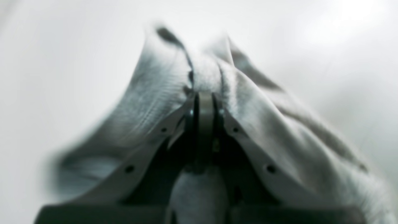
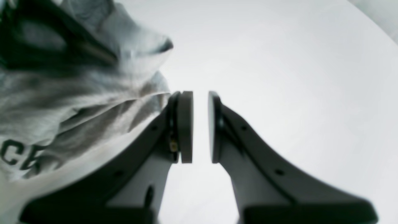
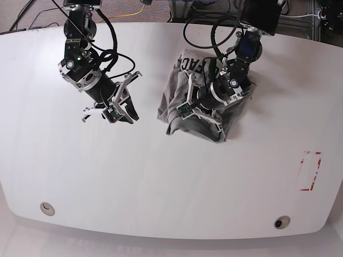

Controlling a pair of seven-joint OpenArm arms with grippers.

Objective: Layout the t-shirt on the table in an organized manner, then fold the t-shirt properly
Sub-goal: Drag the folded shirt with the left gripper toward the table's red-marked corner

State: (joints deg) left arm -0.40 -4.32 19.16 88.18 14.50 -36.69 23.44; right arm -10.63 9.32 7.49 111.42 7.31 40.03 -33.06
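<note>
The grey t-shirt (image 3: 179,119) is held up bunched from my left gripper over the white table (image 3: 161,182), right of centre at the back, with part of its black lettering showing. My left gripper (image 3: 199,113) is well above the table, carrying the shirt. In the left wrist view this gripper (image 1: 203,102) is shut on a fold of the t-shirt (image 1: 149,93), and cloth shows beyond both bare fingers. My right gripper (image 3: 126,111) hovers over bare table left of the shirt. Its pads (image 2: 186,124) stand a narrow gap apart with nothing between them, and the t-shirt (image 2: 77,93) hangs just beside the right gripper (image 2: 200,124).
A red rectangular outline (image 3: 310,171) marks the table at the right. Two round holes (image 3: 47,208) (image 3: 281,221) sit near the front edge. Cables and arm bases line the far edge.
</note>
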